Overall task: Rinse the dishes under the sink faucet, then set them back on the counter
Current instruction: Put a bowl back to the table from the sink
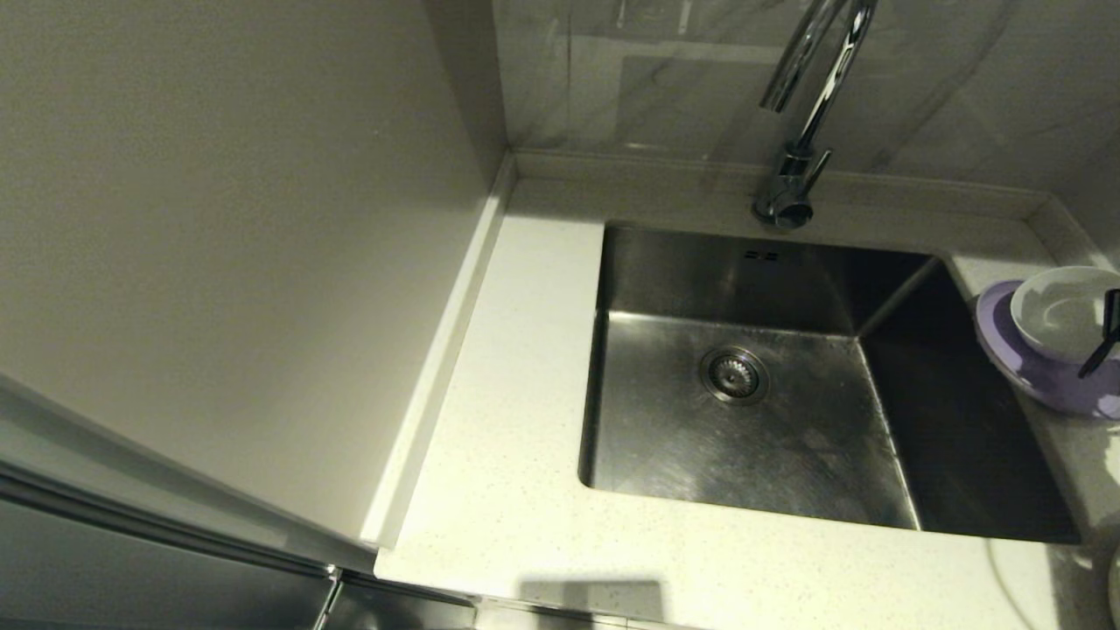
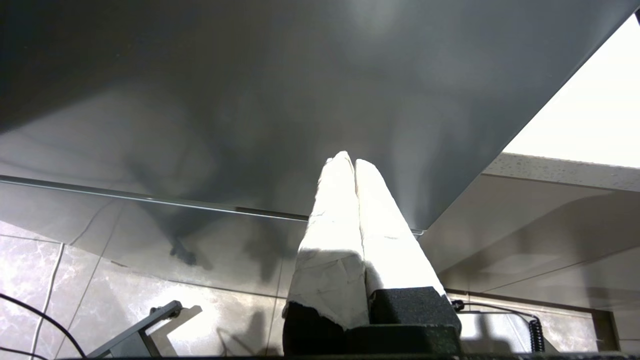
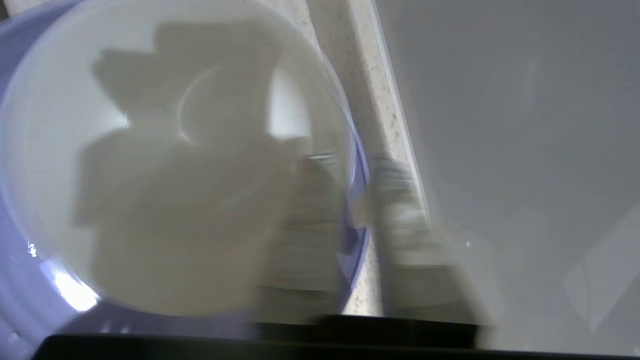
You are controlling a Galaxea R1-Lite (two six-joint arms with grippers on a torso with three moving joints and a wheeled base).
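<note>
The white bowl (image 1: 1063, 311) sits in the lilac-purple plate (image 1: 1032, 376) on the counter (image 1: 525, 420) right of the sink (image 1: 787, 420). The chrome faucet (image 1: 801, 166) stands behind the basin, spout arching up out of frame. My right gripper (image 3: 357, 170) is open over the dishes. One finger (image 3: 305, 220) hangs inside the bowl (image 3: 150, 150), the other finger (image 3: 400, 215) outside it. The bowl's rim and the plate's edge (image 3: 352, 250) lie between them. In the head view only a dark part of this gripper (image 1: 1104, 337) shows. The cream-beige plate is out of view. My left gripper (image 2: 350, 161) is shut and empty.
The left arm is parked low beside a grey cabinet front (image 2: 300, 100), above the tiled floor (image 2: 150, 310). A tall pale panel (image 1: 219, 219) walls off the counter's left side. The basin holds only its strainer drain (image 1: 735, 374).
</note>
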